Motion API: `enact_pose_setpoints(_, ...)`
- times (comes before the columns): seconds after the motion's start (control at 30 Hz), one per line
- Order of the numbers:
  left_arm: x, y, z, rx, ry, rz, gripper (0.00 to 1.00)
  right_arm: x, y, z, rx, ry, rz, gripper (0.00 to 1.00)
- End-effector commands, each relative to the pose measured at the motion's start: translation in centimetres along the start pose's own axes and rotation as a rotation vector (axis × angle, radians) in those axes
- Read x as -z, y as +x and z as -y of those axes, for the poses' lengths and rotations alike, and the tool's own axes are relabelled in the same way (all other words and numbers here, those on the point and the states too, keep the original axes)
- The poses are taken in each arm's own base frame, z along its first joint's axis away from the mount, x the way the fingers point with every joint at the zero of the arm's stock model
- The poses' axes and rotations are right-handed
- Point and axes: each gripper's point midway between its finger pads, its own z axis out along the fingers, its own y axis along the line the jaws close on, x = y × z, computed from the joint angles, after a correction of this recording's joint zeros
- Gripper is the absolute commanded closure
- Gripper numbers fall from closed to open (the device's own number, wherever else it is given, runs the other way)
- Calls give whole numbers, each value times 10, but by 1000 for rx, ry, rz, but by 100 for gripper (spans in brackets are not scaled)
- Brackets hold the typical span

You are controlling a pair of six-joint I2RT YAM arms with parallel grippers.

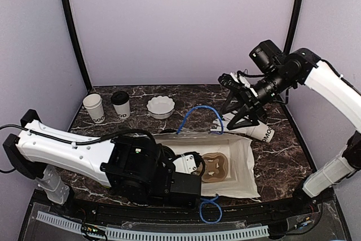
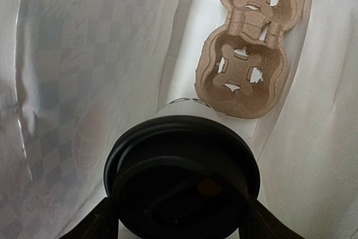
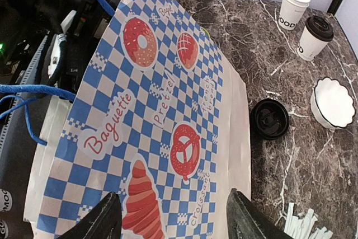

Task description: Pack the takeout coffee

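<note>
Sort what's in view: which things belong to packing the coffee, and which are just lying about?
Job: held cup, lidded cup, open cup, loose lid, bag, carrier.
Lying about: bowl, straws.

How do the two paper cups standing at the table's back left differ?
The left cup is open, without a lid; the right cup wears a black lid. The right cup stands beside the scalloped bowl; the left cup is farther from it. Both are white, upright, with black lettering.
</note>
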Motion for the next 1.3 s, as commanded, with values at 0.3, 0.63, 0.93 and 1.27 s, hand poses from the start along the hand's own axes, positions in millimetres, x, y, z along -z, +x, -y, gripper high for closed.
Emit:
enact_pose_setpoints(0.3, 22, -23, 16, 37, 114, 252, 66, -4, -9, 1, 10, -10, 19, 37)
enact_pose_setpoints(0.63, 18, -30, 34, 4, 167, 317, 66, 0, 8, 70, -143, 88, 93, 38)
enact_pose_setpoints(0.93, 13, -29, 33, -123, 118, 328, 67, -6, 17, 97, -227, 79, 144, 38)
enact_pose_setpoints(1.27, 6, -20, 40, -259, 140, 307, 69, -9, 23, 98, -241, 71, 144, 38)
